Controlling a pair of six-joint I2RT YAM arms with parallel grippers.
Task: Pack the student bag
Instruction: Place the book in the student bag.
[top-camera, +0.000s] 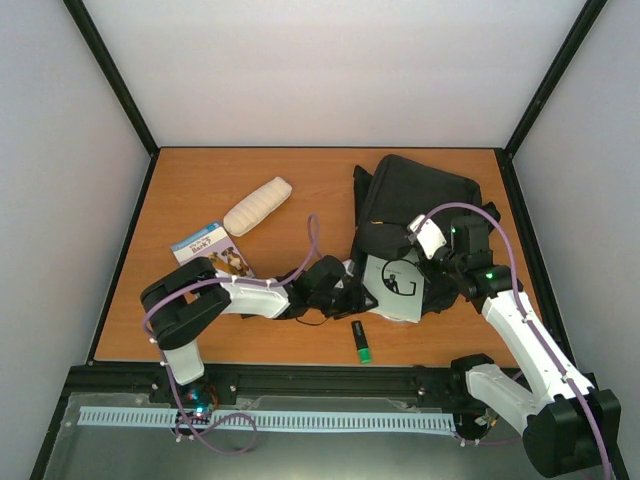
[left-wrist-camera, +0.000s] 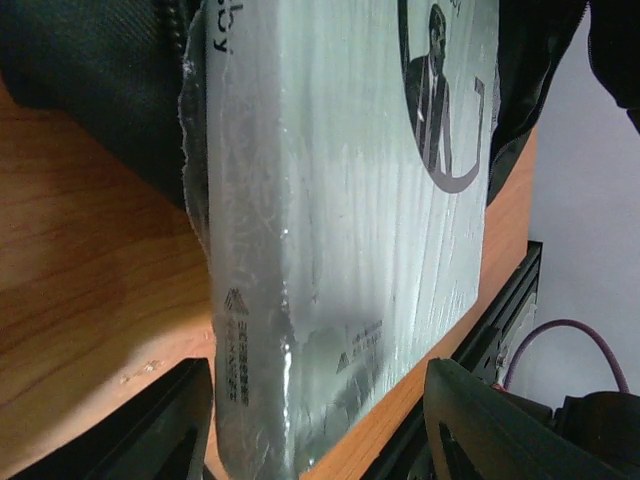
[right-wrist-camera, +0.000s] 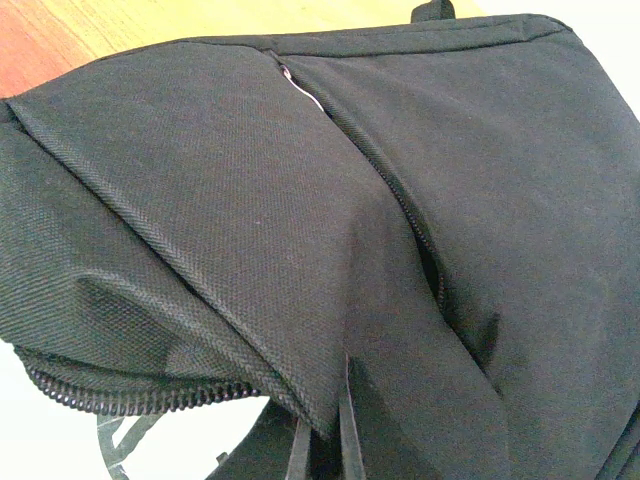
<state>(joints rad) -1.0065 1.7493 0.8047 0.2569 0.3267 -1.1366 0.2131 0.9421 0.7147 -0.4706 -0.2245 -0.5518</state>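
Right fingers (right-wrist-camera: 349, 440) pinching bag (right-wrist-camera: 450, 200), left arm (top-camera: 250, 295) outstretched

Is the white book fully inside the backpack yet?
Only partly. The white book pokes into the black backpack; most of its cover shows.

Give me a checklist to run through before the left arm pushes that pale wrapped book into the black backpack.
1. Right end effector shut on black fabric backpack flap: ok.
2. Flap raised over pale plastic-wrapped book far end: ok.
3. Left end effector straddling book: ok, open; contact cannot tell.
4. Green marker pen out of the book's path: ok, lying apart from it.
5. Cream padded pouch and blue paperback packed: not ok, both outside backpack.
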